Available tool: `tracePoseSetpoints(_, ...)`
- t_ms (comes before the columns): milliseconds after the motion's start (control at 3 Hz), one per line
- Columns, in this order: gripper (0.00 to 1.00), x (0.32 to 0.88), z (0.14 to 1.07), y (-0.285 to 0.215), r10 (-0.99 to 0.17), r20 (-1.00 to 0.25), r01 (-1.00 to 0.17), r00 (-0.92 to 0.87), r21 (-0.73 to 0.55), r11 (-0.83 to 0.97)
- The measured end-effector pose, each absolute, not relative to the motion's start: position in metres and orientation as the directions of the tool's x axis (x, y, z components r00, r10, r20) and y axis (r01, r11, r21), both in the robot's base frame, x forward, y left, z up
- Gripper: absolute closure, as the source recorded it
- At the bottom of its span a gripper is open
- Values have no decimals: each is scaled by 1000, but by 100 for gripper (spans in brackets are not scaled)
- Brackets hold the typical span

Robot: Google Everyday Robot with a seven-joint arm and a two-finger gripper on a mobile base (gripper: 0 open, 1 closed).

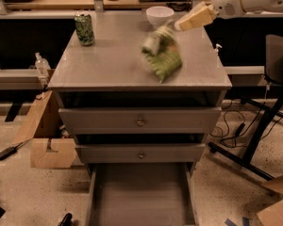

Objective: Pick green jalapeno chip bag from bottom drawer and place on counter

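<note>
I'm at the placing step: bag (pixel 163 55) blurred, seemingly just over counter (pixel 108 62); my gripper (pixel 195 17) above its back-right corner, empty, wide open. Next, retract.

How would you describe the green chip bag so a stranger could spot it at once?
Start at the grey drawer cabinet and its counter. Over the counter's right half, below and left of the robot's hand at the back right corner, is the green jalapeno chip bag. It is the only soft green pouch: the white bowl behind it is round, the green can stands back left.
</note>
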State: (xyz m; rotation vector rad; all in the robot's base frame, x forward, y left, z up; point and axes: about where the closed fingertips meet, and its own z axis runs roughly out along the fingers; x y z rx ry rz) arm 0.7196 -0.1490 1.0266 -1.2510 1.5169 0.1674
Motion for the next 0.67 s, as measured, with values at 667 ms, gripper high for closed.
tracePoseSetpoints(667,0,720,1026,-148,-600,-782,-758,168,-492,429)
